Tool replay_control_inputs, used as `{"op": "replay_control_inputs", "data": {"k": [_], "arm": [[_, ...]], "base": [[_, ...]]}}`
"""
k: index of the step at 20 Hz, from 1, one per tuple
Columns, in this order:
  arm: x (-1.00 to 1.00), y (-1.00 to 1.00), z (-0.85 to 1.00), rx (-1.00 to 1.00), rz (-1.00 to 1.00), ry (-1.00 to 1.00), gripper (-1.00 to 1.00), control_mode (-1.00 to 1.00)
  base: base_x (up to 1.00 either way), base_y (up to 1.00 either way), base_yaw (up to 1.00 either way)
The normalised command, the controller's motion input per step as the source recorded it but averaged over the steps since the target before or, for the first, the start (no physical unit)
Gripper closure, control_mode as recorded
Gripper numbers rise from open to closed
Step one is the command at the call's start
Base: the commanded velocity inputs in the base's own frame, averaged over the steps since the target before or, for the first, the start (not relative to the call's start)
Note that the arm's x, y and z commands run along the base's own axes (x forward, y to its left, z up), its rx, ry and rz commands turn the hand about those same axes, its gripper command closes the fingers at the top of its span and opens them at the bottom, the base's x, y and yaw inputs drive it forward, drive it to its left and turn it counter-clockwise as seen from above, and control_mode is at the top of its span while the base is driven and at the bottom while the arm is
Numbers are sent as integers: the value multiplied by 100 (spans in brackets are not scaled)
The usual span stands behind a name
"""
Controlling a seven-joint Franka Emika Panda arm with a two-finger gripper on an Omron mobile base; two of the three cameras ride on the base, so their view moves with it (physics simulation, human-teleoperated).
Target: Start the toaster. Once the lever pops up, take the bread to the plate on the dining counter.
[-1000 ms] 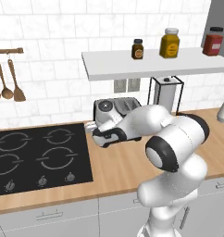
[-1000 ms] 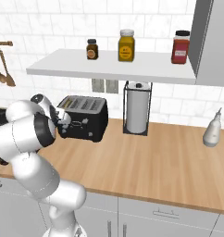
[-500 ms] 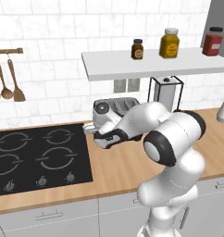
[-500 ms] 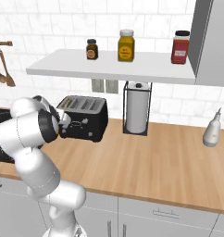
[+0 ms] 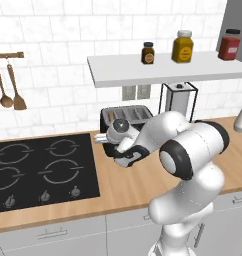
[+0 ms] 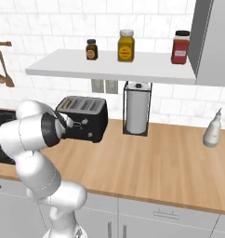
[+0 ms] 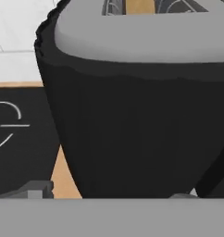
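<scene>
At the toaster (image 6: 82, 118) front, wall-side surface (image 6: 170, 153): starting step not done.
My jaws' state I cannot tell; bread (image 7: 139, 6) sits in slot, carrying left.

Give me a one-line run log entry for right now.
phase: reaching toaster front | pincer: at toaster, state unclear | bread: in slot | toaster on wall-side worktop

Toaster (image 6: 86, 122): matt black body, silvery metal slotted top. Surface (image 6: 170, 162): light wood, smooth, faint grain. Hob (image 5: 38, 170): glossy black glass. Wall tiles (image 5: 58, 45): white, glazed look. Shelf (image 6: 109, 69): plain white, matt. Paper roll (image 6: 136, 114) in thin black wire holder
</scene>
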Motion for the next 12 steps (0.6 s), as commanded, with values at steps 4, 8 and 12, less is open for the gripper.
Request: {"op": "replay_control_inputs", "data": {"k": [4,8,12], "arm": [[-71,10,100,17,2,-3,-100,-100],[-68,27,100,24,3,26,-100,-100],[-68,39,78,31,-11,56,-100,-100]], "base": [[0,0,0],[0,0,0],[0,0,0]]}}
